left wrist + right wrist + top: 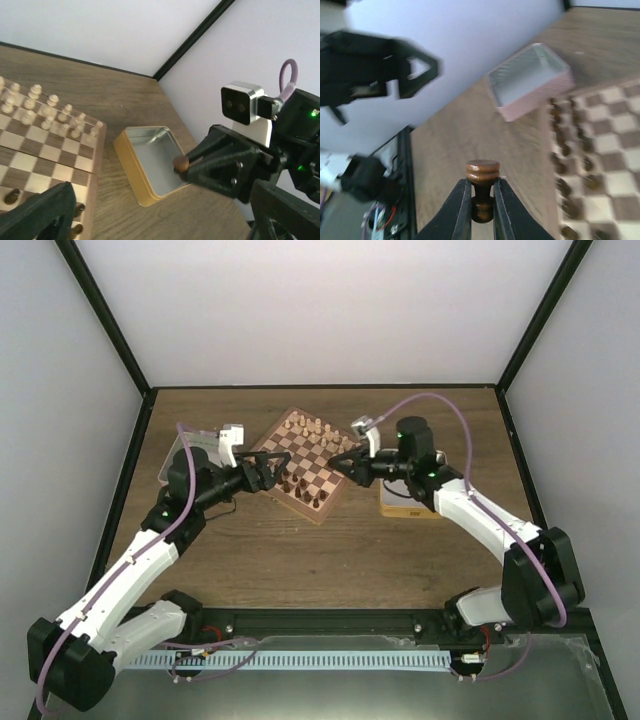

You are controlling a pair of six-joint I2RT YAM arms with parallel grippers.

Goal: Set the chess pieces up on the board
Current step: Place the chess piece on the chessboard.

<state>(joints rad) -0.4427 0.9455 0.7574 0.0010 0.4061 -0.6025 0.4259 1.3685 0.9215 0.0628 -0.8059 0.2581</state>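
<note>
Right end effector (482, 186) clamped on a dark chess piece (482, 172), round foot poking out past the fingertips
Behind it is the wooden table (465, 130), with a pink tin (532, 75) close to the board (615, 145), and blurry dark pieces (562, 150) lined up along the board's left edge

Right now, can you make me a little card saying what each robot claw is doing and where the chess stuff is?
Left gripper: open, empty, by the left side of the square checkered wooden chessboard
Right gripper: shut on one dark brown wooden chess piece, not yet on the board
Pale cream wooden pieces: two rows along one board edge
Other dark brown pieces: along the opposite edge
Gold square metal tin: beside the board, looks empty
Pink square tin: beside the board, looks empty
</note>
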